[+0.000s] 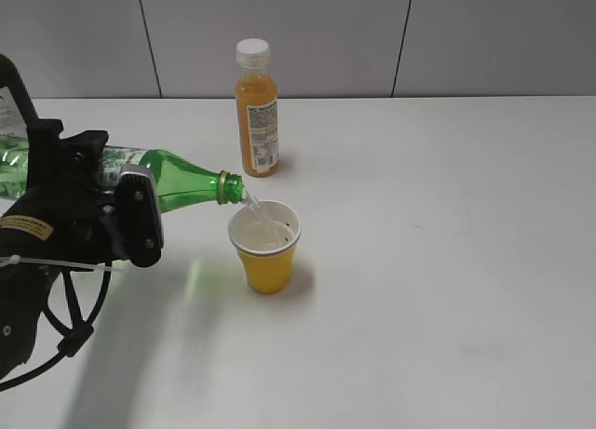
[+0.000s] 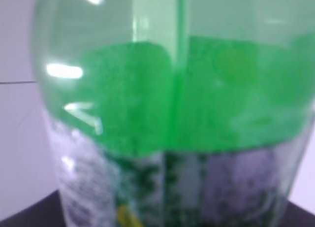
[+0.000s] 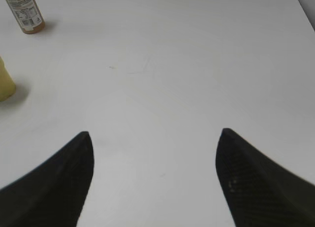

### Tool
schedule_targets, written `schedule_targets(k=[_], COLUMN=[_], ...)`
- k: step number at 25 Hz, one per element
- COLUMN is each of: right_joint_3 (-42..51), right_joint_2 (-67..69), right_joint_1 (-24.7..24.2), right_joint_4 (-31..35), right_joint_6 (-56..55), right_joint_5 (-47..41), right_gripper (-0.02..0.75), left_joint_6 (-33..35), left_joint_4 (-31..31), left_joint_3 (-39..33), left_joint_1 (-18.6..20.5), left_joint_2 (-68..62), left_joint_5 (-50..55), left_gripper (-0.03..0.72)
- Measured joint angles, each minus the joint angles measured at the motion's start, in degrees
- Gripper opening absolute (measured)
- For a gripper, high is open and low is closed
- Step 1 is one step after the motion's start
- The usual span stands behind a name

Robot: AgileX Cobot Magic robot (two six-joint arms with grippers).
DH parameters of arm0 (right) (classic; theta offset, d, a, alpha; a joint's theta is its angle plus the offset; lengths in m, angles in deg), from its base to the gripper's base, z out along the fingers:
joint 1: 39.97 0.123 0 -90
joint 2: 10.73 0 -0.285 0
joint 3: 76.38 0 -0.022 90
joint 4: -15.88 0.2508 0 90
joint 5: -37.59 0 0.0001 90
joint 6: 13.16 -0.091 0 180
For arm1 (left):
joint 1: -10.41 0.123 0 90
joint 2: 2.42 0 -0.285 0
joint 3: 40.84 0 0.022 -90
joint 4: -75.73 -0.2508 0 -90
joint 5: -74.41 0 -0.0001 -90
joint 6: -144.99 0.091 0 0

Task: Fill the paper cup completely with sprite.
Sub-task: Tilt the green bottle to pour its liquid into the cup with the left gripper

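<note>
Your left gripper (image 1: 121, 220) clamped on the tilted Sprite bottle (image 1: 177, 189), sprite (image 1: 253, 208) streaming into the yellow paper cup (image 1: 265, 248), orange juice bottle (image 1: 257, 108) at its twelve o'clock, your right gripper (image 3: 153, 153) spread open (over bare white table (image 3: 197, 64)).

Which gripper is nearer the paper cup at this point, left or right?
Left. The left gripper holds the green bottle just left of the paper cup, pouring into it. The right gripper is open over bare table, the cup at its view's far left edge.
</note>
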Motion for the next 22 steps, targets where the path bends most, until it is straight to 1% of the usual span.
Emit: schedule_targets(k=[8,22], right_joint_3=[0.0,0.0], right_joint_2=[0.0,0.0], right_joint_1=[0.0,0.0], right_joint_4=[0.0,0.0], right_joint_6=[0.0,0.0], right_joint_5=[0.0,0.0], right_gripper=[0.594,0.594], left_joint_6=[0.64,2.1], left_joint_4=[2.08,3.26], left_joint_3=[0.0,0.0], left_joint_1=[0.0,0.0], left_joint_2=[0.0,0.0], left_joint_5=[-0.05,-0.32], left_gripper=[0.448,0.448])
